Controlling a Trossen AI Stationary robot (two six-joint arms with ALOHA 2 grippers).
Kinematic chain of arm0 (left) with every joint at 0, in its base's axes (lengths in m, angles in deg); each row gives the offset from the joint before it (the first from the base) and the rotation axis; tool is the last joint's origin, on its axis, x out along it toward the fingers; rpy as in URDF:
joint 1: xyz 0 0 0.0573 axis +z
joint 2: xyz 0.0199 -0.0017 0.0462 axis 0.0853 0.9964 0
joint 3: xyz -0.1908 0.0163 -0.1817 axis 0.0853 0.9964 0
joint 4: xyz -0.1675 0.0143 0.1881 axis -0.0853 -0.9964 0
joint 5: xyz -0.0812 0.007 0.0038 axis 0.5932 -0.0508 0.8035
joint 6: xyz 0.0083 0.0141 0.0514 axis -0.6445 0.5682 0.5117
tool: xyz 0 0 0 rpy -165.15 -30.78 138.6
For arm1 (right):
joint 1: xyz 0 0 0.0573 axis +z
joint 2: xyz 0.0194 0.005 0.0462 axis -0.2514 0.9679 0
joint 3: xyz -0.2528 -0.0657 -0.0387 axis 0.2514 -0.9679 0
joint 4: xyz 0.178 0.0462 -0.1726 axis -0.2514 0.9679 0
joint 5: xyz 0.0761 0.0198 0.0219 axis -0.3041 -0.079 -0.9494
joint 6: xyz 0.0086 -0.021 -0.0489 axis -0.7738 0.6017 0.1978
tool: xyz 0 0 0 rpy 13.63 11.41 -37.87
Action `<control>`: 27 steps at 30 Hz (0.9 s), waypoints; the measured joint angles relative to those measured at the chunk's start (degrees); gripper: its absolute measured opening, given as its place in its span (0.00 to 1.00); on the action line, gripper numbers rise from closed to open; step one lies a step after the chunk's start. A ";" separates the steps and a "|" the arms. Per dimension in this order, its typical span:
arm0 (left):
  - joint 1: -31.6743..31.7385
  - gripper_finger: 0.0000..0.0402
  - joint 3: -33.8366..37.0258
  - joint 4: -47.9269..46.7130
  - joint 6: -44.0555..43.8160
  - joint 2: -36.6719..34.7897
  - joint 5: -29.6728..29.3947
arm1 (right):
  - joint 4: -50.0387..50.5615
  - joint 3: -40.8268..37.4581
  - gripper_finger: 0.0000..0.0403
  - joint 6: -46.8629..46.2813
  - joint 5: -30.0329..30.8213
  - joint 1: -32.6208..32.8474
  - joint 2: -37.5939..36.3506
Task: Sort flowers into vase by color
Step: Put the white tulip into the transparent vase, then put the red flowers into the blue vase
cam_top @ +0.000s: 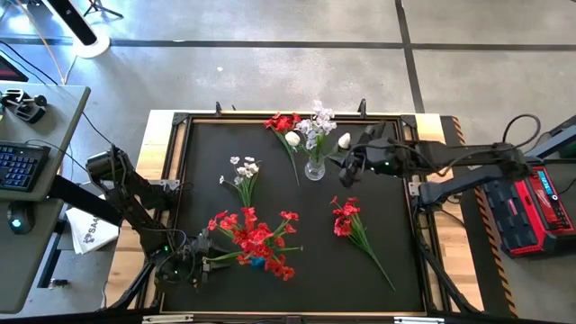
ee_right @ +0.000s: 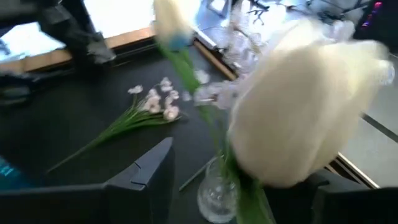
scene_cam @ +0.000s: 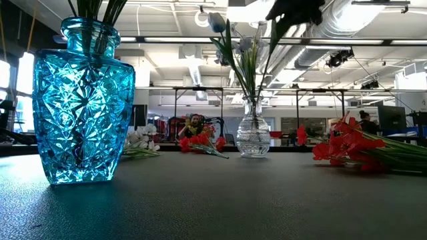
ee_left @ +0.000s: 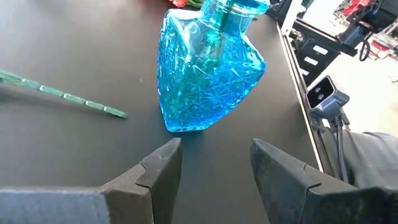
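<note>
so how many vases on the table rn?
2. Clear glass vase at the far middle with pale flowers in it; blue vase at the near left, holding red flowers.

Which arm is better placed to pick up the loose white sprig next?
Probably the right: its gripper has open jaws beside the clear vase, nearer the white sprig. The left gripper waits by the blue vase.

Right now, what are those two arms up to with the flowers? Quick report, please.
Right gripper open beside clear vase, white tulip just at its fingers. Left gripper open, waiting by blue vase. Red sprigs and white sprig lie unsorted on mat. Nothing blocking.
</note>
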 joint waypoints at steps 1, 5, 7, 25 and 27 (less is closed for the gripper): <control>0.00 0.44 0.00 0.00 0.79 0.00 -0.08 | 2.11 1.54 0.49 0.00 0.00 0.92 0.00; 0.00 0.44 0.00 -0.16 3.46 -0.22 -1.27 | 5.85 7.79 0.49 0.00 0.00 4.50 -0.11; 0.00 0.44 0.00 -0.10 4.27 -0.80 -1.94 | 6.82 10.69 0.49 0.09 0.08 6.27 -0.11; 0.00 0.44 0.00 -0.04 8.05 -3.67 -4.87 | 15.87 14.06 0.49 -4.58 5.36 16.64 -0.39; 0.04 0.44 0.00 -0.04 8.48 -3.67 -5.12 | 21.19 14.06 0.49 -10.08 0.92 17.13 0.35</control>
